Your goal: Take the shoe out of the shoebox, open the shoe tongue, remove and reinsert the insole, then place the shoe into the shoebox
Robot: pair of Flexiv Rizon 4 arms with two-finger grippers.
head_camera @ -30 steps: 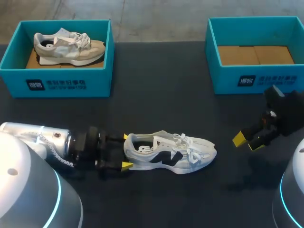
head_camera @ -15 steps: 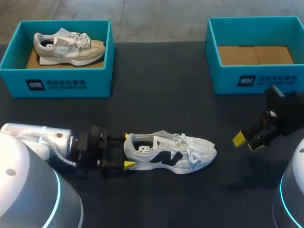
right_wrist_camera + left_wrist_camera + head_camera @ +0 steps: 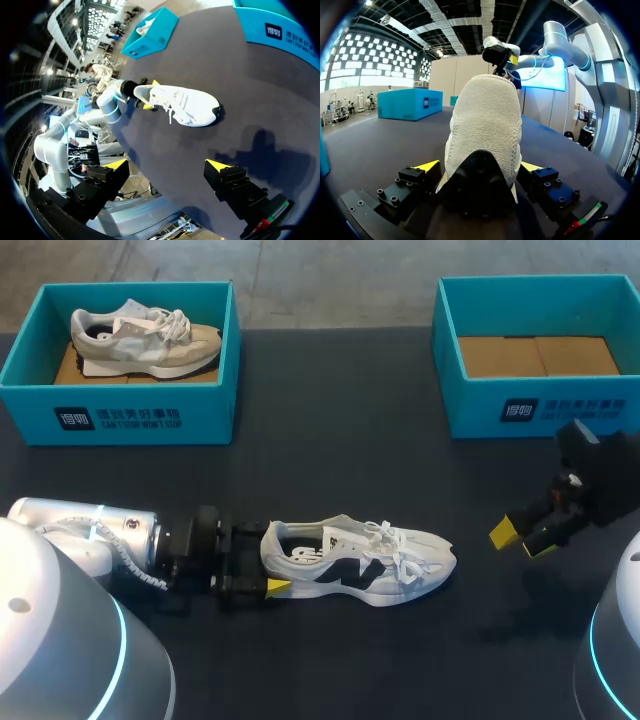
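- Currently the white shoe point(image 3: 360, 560) lies on its sole on the dark table point(image 3: 330, 440), near the front edge and outside both boxes. Its toe points toward the right arm's side.
- Left gripper point(image 3: 270, 558): positioned at the heel of the white shoe, one finger on each side. In the left wrist view both yellow tips appear clear of the heel, so the jaws are wide open, not closed on it.
- In the head view only the near yellow tip shows; the far one is hidden behind the heel.
- In the left wrist view the heel fills the space ahead of the left gripper point(image 3: 479, 165) and hides the rest of the white shoe point(image 3: 482, 125).
- Insole: its print shows through the shoe opening in the head view.
- Right gripper point(image 3: 522, 538): above the table, well apart from the toe. Jaws are wide open with nothing between them; the right wrist view point(image 3: 166, 165) confirms this.
- Left shoebox point(image 3: 120, 420): far left of the table, holding a beige shoe point(image 3: 145, 340).
- Right shoebox point(image 3: 540, 410): far right of the table. Brown cardboard shows inside; its near wall hides part of the floor.
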